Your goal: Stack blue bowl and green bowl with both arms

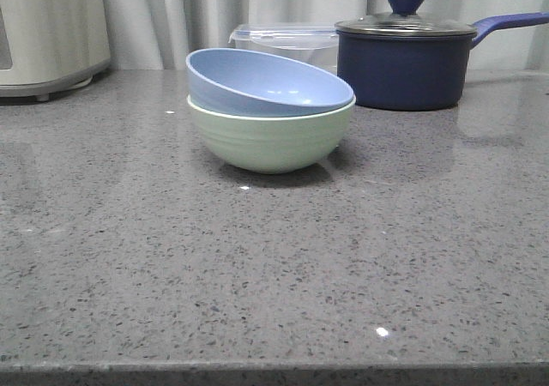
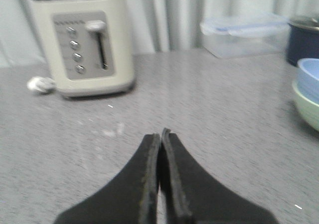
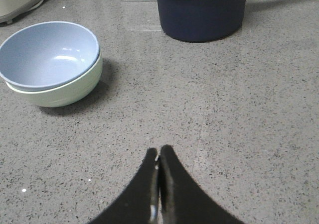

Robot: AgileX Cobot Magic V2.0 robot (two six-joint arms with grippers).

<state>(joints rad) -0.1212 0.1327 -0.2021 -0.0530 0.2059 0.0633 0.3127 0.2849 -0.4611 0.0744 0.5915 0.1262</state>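
The blue bowl (image 1: 266, 84) rests tilted inside the green bowl (image 1: 270, 139) near the middle of the grey counter (image 1: 274, 266). The right wrist view has the blue bowl (image 3: 47, 55) nested in the green bowl (image 3: 67, 92), well away from my right gripper (image 3: 159, 152), which is shut and empty above bare counter. My left gripper (image 2: 160, 134) is shut on nothing, and only the edges of the blue bowl (image 2: 310, 77) and green bowl (image 2: 306, 109) show at that view's border. Neither arm appears in the front view.
A dark navy lidded saucepan (image 1: 403, 56) stands behind the bowls to the right, a clear plastic container (image 1: 287, 43) beside it. A cream toaster (image 1: 47, 30) occupies the back left corner. Grey curtains hang behind the counter.
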